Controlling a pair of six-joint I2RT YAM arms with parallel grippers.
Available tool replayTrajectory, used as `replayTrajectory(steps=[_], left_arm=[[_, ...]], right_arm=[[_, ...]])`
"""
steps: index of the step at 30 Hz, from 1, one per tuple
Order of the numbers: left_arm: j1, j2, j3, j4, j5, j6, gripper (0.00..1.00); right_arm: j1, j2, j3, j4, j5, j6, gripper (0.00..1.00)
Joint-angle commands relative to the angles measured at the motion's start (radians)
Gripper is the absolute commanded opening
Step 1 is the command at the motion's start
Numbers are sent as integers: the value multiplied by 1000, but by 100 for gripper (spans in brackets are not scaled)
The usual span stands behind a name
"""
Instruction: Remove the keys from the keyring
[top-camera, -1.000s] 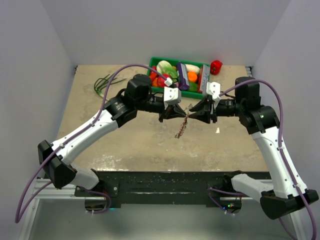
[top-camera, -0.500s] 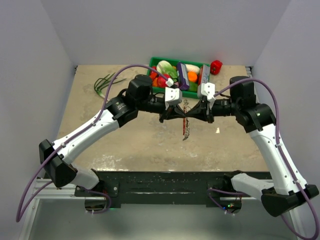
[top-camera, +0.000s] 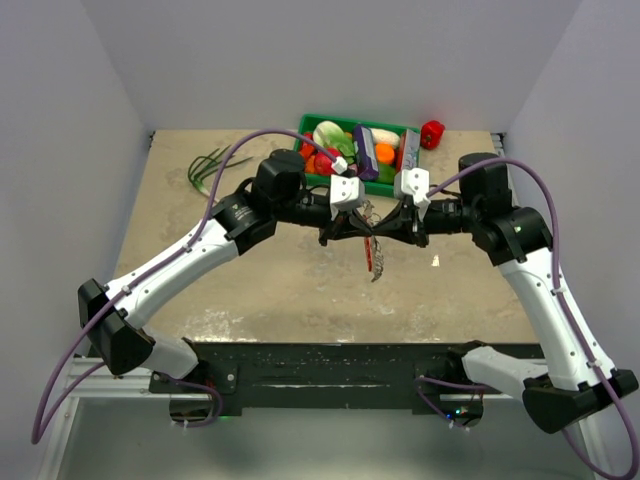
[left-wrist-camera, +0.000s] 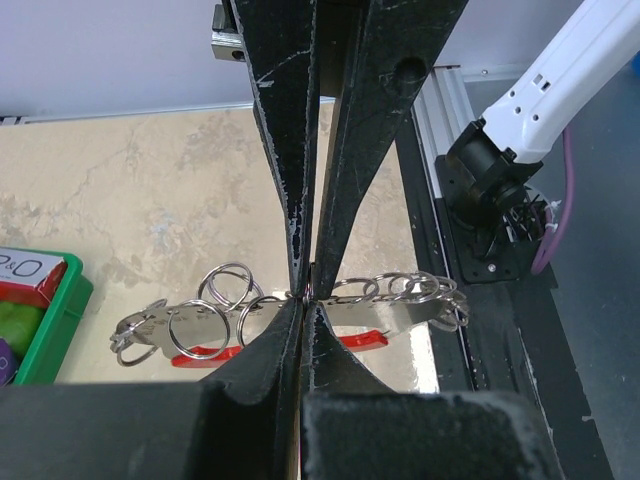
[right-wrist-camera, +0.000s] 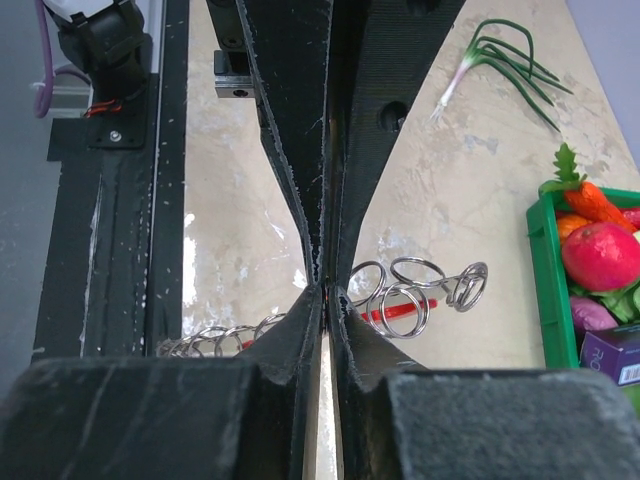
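Keyring (top-camera: 372, 250) is hanging mid-air above the table (top-camera: 260, 285); left gripper (left-wrist-camera: 303, 312) and right gripper (right-wrist-camera: 325, 300) are both pinching it tight from opposite sides. Light, stiff, slippery wire, keys (left-wrist-camera: 395, 313) dangling loose. Probably best gripping the ring's rim.

Beige stone-look table (top-camera: 250, 285), clutter along the far edge.
At the back, green bin (top-camera: 306, 126) of toy food; just right, red pepper (top-camera: 432, 133); well left, spring onion (top-camera: 208, 166).

We see the thin silvery metal keyring (left-wrist-camera: 228, 288), red curved tag (left-wrist-camera: 205, 351) attached, held aloft mid-table — flat silvery metal keys (left-wrist-camera: 400, 316) dangling toward six o'clock.
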Motion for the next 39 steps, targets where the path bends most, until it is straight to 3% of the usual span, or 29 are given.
replayTrajectory(steps=[1,4,9,12,13,17,20,31,39], left_arm=[[1,-30,-1,73,8,-10,0],[-1,-30,-1,71,8,-7,0],[1,-28,-4,73,12,-7,0],[-1,-27,-4,73,12,-7,0],[1,-25,-4,75,13,-7,0],[-1,-24,-4,76,10,-8,0],[-1,-27,-6,76,5,-11,13],[1,-51,-6,65,2,-1,24],[10,-67,-13,65,5,-1,25]], right_arm=[[7,-1,35,-32,6,-24,9],[7,1,34,-41,15,-33,15],[7,-9,23,-30,23,-30,14],[6,-9,23,-20,22,-19,10],[6,-7,20,-12,20,-13,2],[7,5,14,11,12,8,0],[4,-15,6,45,6,27,0],[-63,-65,-103,256,-99,207,0],[-108,-64,-124,313,-243,251,0]])
